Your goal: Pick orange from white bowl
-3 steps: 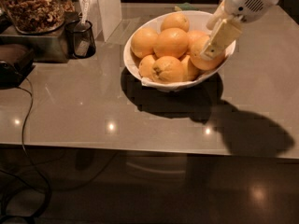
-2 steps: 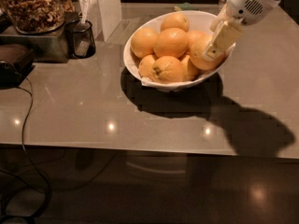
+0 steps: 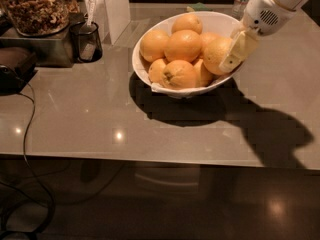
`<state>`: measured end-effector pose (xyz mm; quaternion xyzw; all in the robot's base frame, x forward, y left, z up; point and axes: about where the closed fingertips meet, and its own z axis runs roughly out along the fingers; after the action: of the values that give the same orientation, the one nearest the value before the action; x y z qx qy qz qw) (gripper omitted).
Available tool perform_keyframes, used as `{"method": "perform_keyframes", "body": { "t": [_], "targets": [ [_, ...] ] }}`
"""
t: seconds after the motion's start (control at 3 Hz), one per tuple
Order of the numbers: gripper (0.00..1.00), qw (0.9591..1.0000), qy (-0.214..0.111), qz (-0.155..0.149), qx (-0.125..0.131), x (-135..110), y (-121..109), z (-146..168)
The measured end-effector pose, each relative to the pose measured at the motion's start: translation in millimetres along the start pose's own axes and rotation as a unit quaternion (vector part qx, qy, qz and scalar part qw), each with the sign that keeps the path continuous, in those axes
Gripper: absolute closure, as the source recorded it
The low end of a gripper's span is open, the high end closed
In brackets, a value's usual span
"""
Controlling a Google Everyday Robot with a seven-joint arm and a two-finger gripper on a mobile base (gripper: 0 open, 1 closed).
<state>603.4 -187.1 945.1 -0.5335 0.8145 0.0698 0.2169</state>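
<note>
The white bowl (image 3: 150, 74) stands at the middle back of the grey table and holds a pile of several oranges. The orange (image 3: 216, 54), large and yellowish, lies at the pile's right side against the bowl's right rim. My gripper (image 3: 229, 60) reaches down from the upper right on a white arm. Its yellowish tip rests against the right side of that orange, just inside the rim. A smaller orange with a dark stem dimple (image 3: 178, 75) lies at the front of the pile.
A small dark cup (image 3: 86, 41) and a jar of nuts (image 3: 36, 6) on a metal box stand at the back left. A white box (image 3: 111, 6) stands behind the cup. A dark device (image 3: 15, 69) with a cable sits at the left edge.
My gripper has shifted slightly to the right at the bowl's right rim, and more of the large orange now shows beside it. The bowl and the other oranges have not moved.
</note>
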Motion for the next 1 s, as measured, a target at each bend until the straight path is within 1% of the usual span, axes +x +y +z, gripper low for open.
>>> {"method": "perform_keyframes", "body": {
  "t": [0.33, 0.67, 1.0],
  "targets": [
    [0.27, 0.9997, 0.017, 0.001, -0.016, 1.0, 0.8, 18.8],
    [0.69, 0.9993, 0.026, -0.005, -0.026, -4.7, 3.5, 28.3],
    [0.92, 0.9993, 0.026, -0.005, -0.026, -3.0, 2.7, 25.8]
  ]
}}
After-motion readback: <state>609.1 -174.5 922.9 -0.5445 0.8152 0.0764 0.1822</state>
